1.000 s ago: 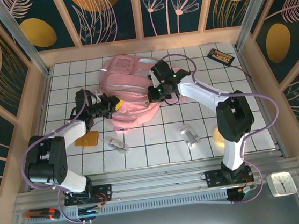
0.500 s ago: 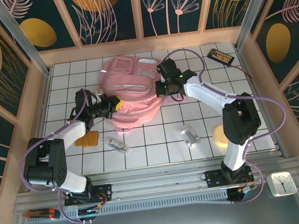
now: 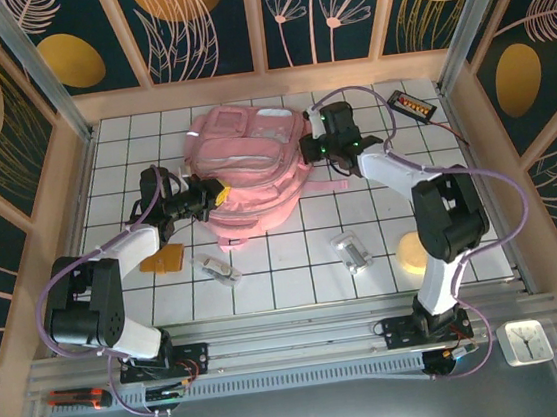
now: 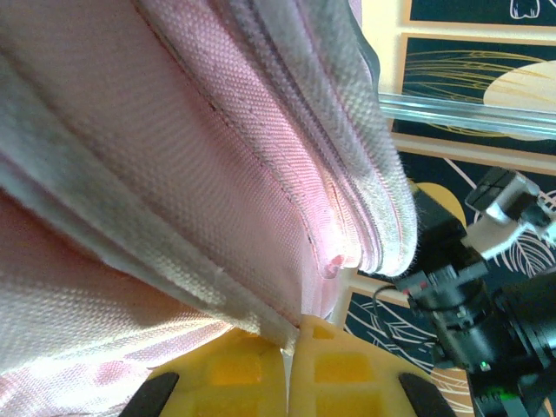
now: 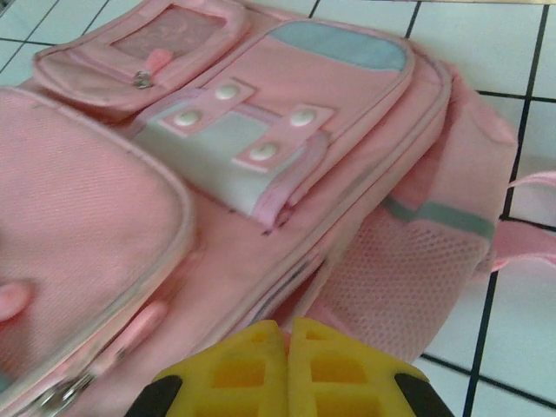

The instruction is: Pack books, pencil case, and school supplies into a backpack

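1. The backpack (image 3: 250, 176) lies flat on the white gridded table (image 3: 296, 277). It reaches from close to the far edge down to the middle and sits a little left of centre, with its pockets facing up.
2. The left gripper (image 3: 215, 196) sits at the backpack's left near side. In the left wrist view its yellow fingers (image 4: 234, 369) are pressed together on a fold of the backpack's (image 4: 174, 156) pink fabric, and a pale seam edge runs down into the line between the pads.
3. The right gripper (image 3: 310, 150) is at the backpack's right side, toward the far edge. In the right wrist view its (image 5: 285, 334) jaws are closed on the backpack's zipper pull. They are at the backpack's (image 5: 261, 174) zipper, near the mesh pocket and below the snap-buttoned front pocket.
4. The orange-brown pad (image 3: 162, 260) lies on the table toward the left edge, just beside the left arm and apart from the backpack.
5. A silver-grey clip piece (image 3: 215, 268) lies near the pad, toward the near edge. A second clip piece (image 3: 352, 250) lies right of centre, also toward the near edge, and neither touches the backpack.
6. A black slab (image 3: 412, 105) with an orange label rests in the far right corner.
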`<state>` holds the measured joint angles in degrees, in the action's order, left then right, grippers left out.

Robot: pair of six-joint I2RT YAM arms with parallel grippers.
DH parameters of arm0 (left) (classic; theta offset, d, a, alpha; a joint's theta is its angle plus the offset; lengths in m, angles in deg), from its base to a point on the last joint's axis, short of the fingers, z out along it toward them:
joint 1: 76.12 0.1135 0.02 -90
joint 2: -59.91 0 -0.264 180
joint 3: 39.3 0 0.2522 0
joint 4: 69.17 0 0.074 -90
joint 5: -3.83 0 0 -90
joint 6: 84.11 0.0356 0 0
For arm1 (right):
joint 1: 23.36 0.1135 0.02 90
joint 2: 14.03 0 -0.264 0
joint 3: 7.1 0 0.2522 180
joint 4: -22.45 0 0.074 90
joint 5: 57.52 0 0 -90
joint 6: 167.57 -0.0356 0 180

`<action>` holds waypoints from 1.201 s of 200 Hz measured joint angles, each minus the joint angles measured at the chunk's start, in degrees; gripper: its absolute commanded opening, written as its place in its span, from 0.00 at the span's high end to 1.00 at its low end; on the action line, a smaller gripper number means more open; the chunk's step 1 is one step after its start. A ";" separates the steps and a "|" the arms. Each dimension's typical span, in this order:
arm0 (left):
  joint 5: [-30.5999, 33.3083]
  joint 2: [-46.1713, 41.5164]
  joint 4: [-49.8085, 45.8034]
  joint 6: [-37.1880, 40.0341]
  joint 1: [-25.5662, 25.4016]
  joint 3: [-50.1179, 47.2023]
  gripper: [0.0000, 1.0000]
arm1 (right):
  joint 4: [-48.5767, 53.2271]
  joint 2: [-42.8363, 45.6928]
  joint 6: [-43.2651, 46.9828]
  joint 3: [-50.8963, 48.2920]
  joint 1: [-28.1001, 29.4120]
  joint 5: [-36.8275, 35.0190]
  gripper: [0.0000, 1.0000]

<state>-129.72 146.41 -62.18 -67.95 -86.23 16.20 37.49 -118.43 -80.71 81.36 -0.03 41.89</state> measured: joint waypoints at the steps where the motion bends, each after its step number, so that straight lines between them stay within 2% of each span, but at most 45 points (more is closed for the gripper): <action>1: 0.00 0.00 0.00 0.00 0.00 0.00 1.00 | 0.00 -0.11 0.02 0.09 -0.04 0.00 1.00; 61: -0.15 0.02 0.00 0.15 -0.02 0.00 1.00 | -0.15 -5.95 -0.02 7.34 -1.44 -0.09 1.00; 104: -0.24 0.17 0.02 0.15 -0.02 0.04 1.00 | 0.28 -6.80 -0.42 8.57 -1.84 0.33 0.99; 108: -0.26 0.22 0.02 0.13 -0.02 0.04 1.00 | 0.31 -6.80 -0.57 8.57 -1.95 0.66 0.94; 110: -0.31 0.22 0.02 0.15 -0.02 0.04 1.00 | 0.31 -6.80 -0.63 8.57 -1.99 0.79 0.87; 113: -0.39 0.24 0.04 0.15 -0.02 0.04 1.00 | 0.37 -6.80 -0.76 8.59 -2.12 1.11 0.83; 119: -0.44 0.26 0.04 0.13 0.00 0.04 1.00 | 0.63 -6.80 -1.27 8.66 -2.43 1.86 0.66; 130: -0.57 0.26 0.00 0.13 0.11 0.04 1.00 | 0.68 -6.91 -1.73 9.14 -3.48 1.92 0.30; 131: -0.63 0.28 0.00 0.13 0.15 0.04 0.99 | 0.68 -6.91 -1.79 9.20 -3.61 1.97 0.25; 147: -0.68 0.26 0.09 0.31 0.57 0.04 0.76 | 0.59 -6.97 -3.50 10.73 -7.08 2.01 0.02; 176: -1.03 0.22 -0.04 0.90 0.85 1.03 0.25 | 1.68 -5.09 -5.97 11.28 -11.04 0.20 0.01; 183: -1.05 0.09 -0.22 1.36 0.85 1.62 0.03 | 2.49 -3.93 -6.67 11.15 -10.95 -0.37 0.01; 215: -1.05 -2.95 -2.69 4.28 0.85 3.19 0.01 | 4.98 5.57 -12.52 8.37 -8.96 -0.50 0.01; 240: -0.22 -6.03 -8.17 9.27 0.85 3.85 0.01 | 6.84 13.18 -18.62 6.12 -8.90 4.31 0.01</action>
<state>-129.93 140.37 -70.35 -58.69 -85.38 20.05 44.33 -105.25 -99.33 87.48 -8.92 46.19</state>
